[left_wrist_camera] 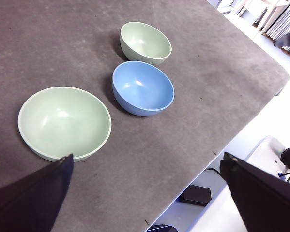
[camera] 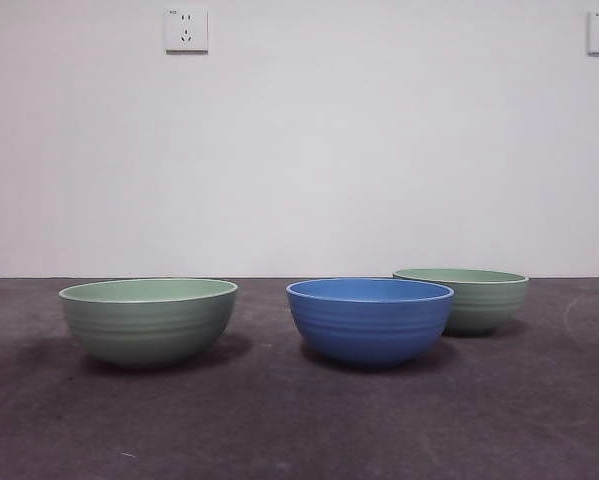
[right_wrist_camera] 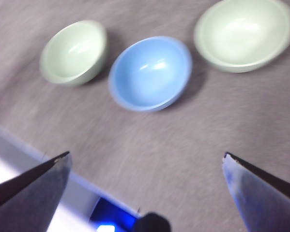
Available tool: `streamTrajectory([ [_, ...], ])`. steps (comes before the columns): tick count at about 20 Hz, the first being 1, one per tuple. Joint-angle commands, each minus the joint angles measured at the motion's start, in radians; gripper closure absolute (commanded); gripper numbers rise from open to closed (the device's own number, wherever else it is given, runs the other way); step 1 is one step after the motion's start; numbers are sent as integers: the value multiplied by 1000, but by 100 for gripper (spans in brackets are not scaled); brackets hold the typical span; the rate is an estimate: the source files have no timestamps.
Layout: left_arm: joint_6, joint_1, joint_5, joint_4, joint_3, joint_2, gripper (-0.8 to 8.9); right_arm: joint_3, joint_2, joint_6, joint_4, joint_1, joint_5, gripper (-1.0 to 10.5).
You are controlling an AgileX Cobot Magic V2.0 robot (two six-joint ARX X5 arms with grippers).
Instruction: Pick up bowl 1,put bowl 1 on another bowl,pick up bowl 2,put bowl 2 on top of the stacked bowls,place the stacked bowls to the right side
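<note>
While both arms hang high above the counter (camera: 299,420), left tool (left_wrist_camera: 147,164) has its jaws spread wide, nothing between them. Nearest to it, just past one jaw tip, sits a green bowl (left_wrist_camera: 64,122), upright, empty. Farther out is the blue bowl (left_wrist_camera: 143,87), upright, empty, apart from the near green one. Beyond that, just beside the blue bowl, stands the far green bowl (left_wrist_camera: 145,42). Right tool (right_wrist_camera: 145,164) also spread wide, gripping nothing, well clear of all bowls; its view is blurred. From it the blue bowl lies ahead in the middle, one green bowl to each side. Nothing is stacked. Front view shows neither tool; two wall sockets (camera: 186,29) behind.
</note>
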Motion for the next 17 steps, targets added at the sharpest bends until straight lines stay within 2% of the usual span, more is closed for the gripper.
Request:
streamTrajectory([
  [1, -2, -3, 0, 2, 0, 0, 238, 2, 38, 118, 64, 2, 41, 411],
  [7, -2, -3, 1, 1, 0, 0, 238, 3, 182, 192, 210, 2, 103, 411],
  [12, -2, -9, 1, 1, 0, 0, 238, 3, 365, 202, 328, -2, 175, 411],
  [17, -2, -9, 0, 0, 0, 0, 238, 3, 542, 237, 471, -7, 188, 415],
])
